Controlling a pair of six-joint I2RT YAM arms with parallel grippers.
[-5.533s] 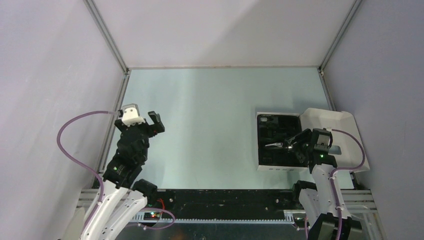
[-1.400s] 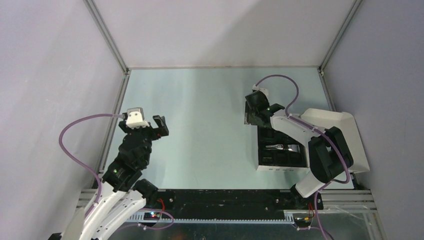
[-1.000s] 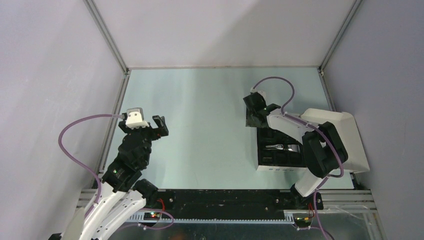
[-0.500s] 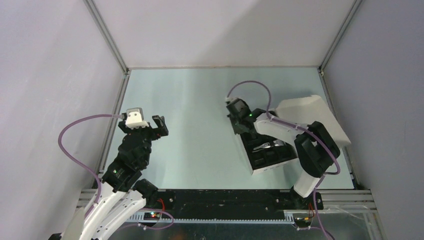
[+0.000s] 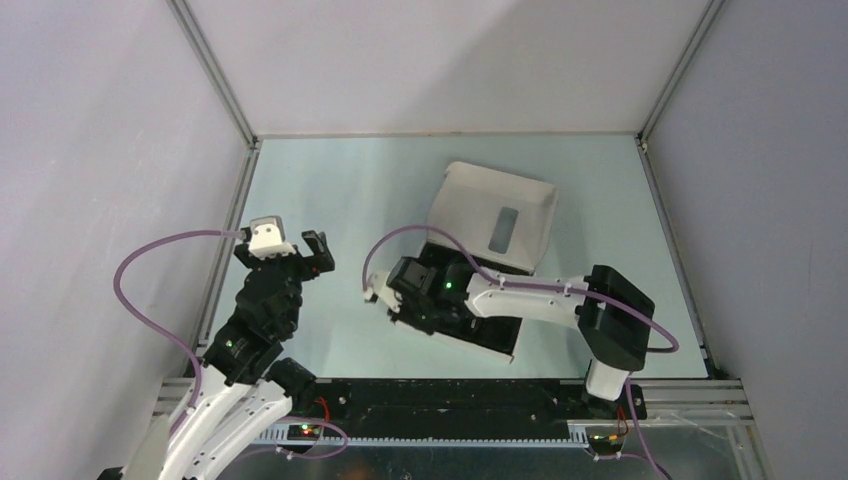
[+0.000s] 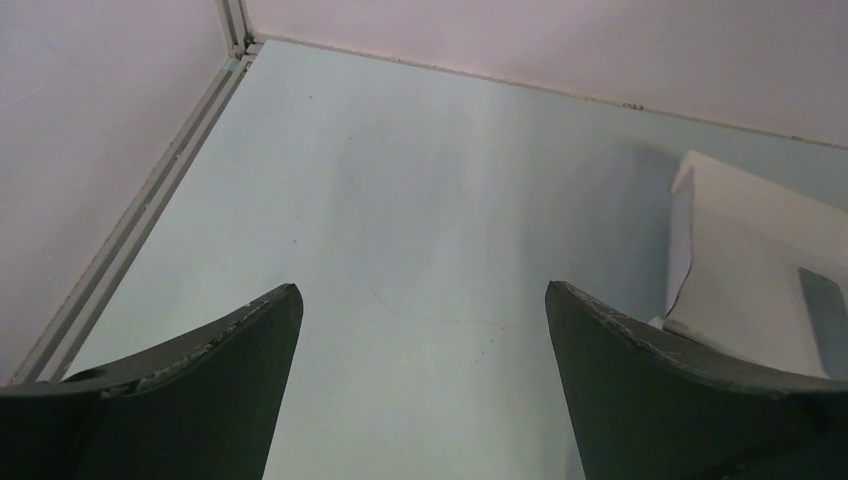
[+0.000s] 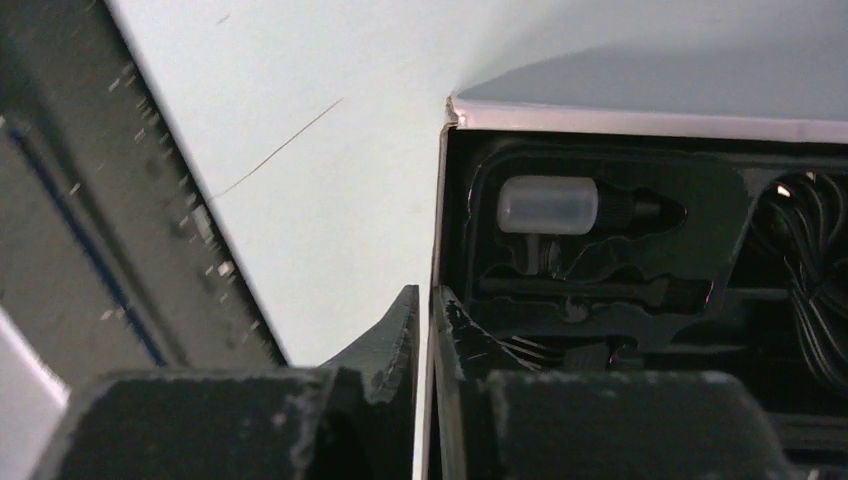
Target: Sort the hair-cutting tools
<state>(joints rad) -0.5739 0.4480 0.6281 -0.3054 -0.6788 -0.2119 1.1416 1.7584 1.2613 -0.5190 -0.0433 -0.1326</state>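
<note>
Just beyond right end effector (image 7: 428, 308), thin brush (image 7: 580, 289), box wall (image 7: 443, 200) pinched

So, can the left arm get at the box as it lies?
Probably yes: the open left claw faces the box across bare table, nothing between; the right claw grips its wall, though.

Light is soft and even, falling from above. The pale green table (image 5: 380, 180) carries a broad, faint sheen down its middle with no hard glare. The lid of the white box (image 5: 490, 205) is duller than the white arm shells in the overhead view, and in the left wrist view a gentle grey shadow lies on the tabletop beside it. There the left gripper (image 6: 420, 295) looms dark and soft-edged at the near edge. In the right wrist view the black insert (image 7: 600, 270) is murky, and the right gripper (image 7: 425, 300) is blurred and grainy up close.
</note>
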